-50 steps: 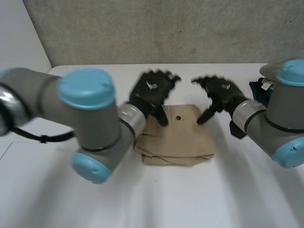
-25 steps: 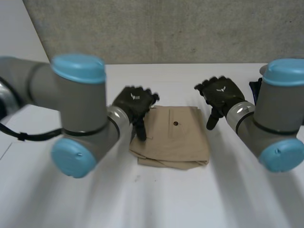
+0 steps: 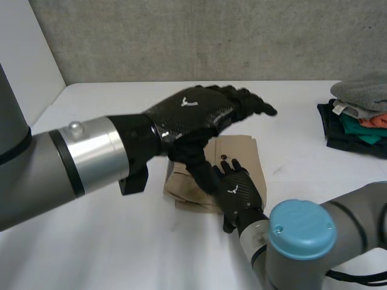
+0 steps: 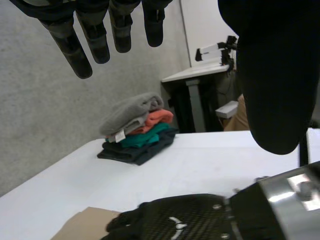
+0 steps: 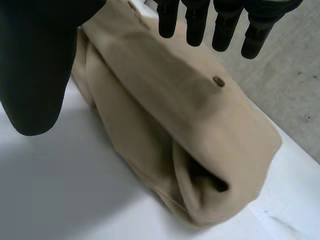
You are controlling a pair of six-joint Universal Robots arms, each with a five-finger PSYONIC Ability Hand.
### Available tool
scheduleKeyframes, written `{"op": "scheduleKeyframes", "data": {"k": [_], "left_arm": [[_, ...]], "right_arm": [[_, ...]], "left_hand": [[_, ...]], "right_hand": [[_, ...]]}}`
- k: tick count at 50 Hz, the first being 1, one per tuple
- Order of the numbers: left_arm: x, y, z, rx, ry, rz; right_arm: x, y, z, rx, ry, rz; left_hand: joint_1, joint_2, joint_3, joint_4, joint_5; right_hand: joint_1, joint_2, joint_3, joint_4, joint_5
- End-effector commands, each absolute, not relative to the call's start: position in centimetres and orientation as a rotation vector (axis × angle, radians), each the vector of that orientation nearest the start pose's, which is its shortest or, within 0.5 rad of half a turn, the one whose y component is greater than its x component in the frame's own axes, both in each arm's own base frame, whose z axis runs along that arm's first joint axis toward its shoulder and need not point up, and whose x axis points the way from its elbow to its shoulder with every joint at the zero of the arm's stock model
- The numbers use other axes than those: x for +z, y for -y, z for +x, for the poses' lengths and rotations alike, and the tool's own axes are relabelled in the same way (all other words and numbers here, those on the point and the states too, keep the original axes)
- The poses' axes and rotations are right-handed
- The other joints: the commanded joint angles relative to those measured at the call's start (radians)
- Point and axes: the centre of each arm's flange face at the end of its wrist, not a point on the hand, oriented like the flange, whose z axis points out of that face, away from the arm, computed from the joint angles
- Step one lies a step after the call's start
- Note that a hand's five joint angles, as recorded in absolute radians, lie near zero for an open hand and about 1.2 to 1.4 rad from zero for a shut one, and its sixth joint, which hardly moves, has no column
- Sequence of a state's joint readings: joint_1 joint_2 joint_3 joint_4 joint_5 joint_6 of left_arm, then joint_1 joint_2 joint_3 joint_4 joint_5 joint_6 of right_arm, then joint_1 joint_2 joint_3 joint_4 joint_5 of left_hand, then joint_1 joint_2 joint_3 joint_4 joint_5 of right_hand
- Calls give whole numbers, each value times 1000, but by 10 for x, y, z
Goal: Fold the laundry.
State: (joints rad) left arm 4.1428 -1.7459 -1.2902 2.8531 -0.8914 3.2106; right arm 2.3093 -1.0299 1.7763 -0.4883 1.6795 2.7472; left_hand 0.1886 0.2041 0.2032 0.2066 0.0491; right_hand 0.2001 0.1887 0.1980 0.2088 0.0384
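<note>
A folded beige garment [image 3: 247, 156] with a small dark button [image 5: 218, 81] lies in the middle of the white table [image 3: 109, 254]. My left hand [image 3: 193, 115] hovers above it, raised well off the cloth, fingers [image 4: 95, 35] straight and thumb [image 4: 270, 75] spread, holding nothing. My right hand [image 3: 239, 190] is over the garment's near edge, back of the hand up, fingers relaxed. In the right wrist view its fingers [image 5: 220, 20] and thumb [image 5: 35, 60] hang apart above the garment [image 5: 200, 120], apart from the cloth. The left wrist view looks down on the right hand [image 4: 185, 220] and a corner of the beige garment [image 4: 85, 225].
A stack of folded clothes [image 3: 357, 115], grey on top with orange, teal and dark layers [image 4: 137, 132], sits at the table's far right. A grey wall runs behind the table. Another table and equipment stand beyond the stack in the left wrist view.
The right hand has left the garment's far side. The left hand rose and came toward the camera; the right hand swung round to the garment's near edge. The garment stays folded.
</note>
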Motion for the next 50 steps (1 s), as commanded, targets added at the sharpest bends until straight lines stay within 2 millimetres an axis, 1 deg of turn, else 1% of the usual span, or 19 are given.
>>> {"op": "scheduleKeyframes", "data": {"k": [1,8,17,19,22,23,26,30,31,33,36,38,40,41,43,44,46,47,50], "left_arm": [[305,155,-327,1357,1579,-1114],[306,164,-324,1410,1594,-1081],[310,169,-321,1426,1601,-1041],[310,170,-321,1427,1602,-1037],[310,170,-321,1425,1607,-1033],[311,170,-320,1430,1604,-1030],[314,172,-318,1446,1602,-1025],[323,173,-316,1483,1583,-1014],[326,173,-315,1494,1576,-1011],[332,174,-314,1521,1561,-1004],[350,177,-311,1600,1521,-971],[356,178,-311,1626,1507,-953],[363,179,-309,1650,1492,-923],[367,180,-309,1662,1479,-909],[370,180,-309,1665,1471,-897],[370,180,-309,1667,1468,-887],[370,181,-309,1668,1466,-881],[369,180,-310,1661,1464,-880],[366,180,-310,1653,1469,-883]], "right_arm": [[95,206,333,-2000,-2015,-1224],[97,231,340,-2131,-1953,-1200],[99,253,347,-2160,-1942,-1165],[104,259,351,-2179,-1918,-1151],[111,266,356,-2197,-1865,-1127],[120,273,360,-2211,-1812,-1097],[132,282,363,-2227,-1758,-1055],[175,304,365,-2322,-1643,-913],[197,314,362,-2367,-1596,-844],[219,324,358,-2415,-1545,-773],[275,350,339,-2528,-1420,-612],[295,362,327,-2572,-1381,-555],[321,381,303,-2636,-1336,-488],[336,395,283,-2675,-1307,-454],[347,409,263,-2702,-1284,-433],[357,424,239,-2731,-1257,-423],[364,437,220,-2747,-1234,-426],[365,452,198,-2753,-1226,-443],[359,476,161,-2755,-1244,-470]], "left_hand": [[-14,-30,-29,-32,-49],[-14,-30,-29,-32,-49],[-14,-30,-29,-32,-49],[-14,-30,-29,-32,-49],[-14,-30,-29,-32,-49],[-14,-30,-29,-32,-49],[-14,-30,-29,-32,-49],[-14,-30,-29,-32,-49],[-14,-30,-29,-32,-49],[-14,-30,-29,-32,-49],[-14,-30,-29,-32,-49],[-14,-30,-29,-32,-49],[-14,-30,-29,-32,-49],[-14,-30,-29,-32,-49],[-14,-30,-29,-32,-49],[-14,-30,-29,-32,-49],[-14,-30,-29,-32,-49],[-14,-30,-29,-32,-49],[-14,-30,-29,-32,-49]], "right_hand": [[-26,-14,-23,-34,-38],[-26,-14,-23,-34,-38],[42,53,44,33,29],[176,188,179,168,164],[809,820,811,800,796],[1192,1204,1194,1184,1179],[1196,1208,1198,1187,1183],[1196,1208,1198,1187,1183],[1196,1208,1198,1187,1183],[1196,1208,1198,1187,1183],[1196,1208,1198,1187,1183],[1196,1208,1198,1187,1183],[1196,1208,1198,1187,1183],[1196,1208,1198,1187,1183],[1196,1208,1198,1187,1183],[1196,1208,1198,1187,1183],[1196,1208,1198,1187,1183],[1196,1208,1198,1187,1183],[1196,1208,1198,1187,1183]]}}
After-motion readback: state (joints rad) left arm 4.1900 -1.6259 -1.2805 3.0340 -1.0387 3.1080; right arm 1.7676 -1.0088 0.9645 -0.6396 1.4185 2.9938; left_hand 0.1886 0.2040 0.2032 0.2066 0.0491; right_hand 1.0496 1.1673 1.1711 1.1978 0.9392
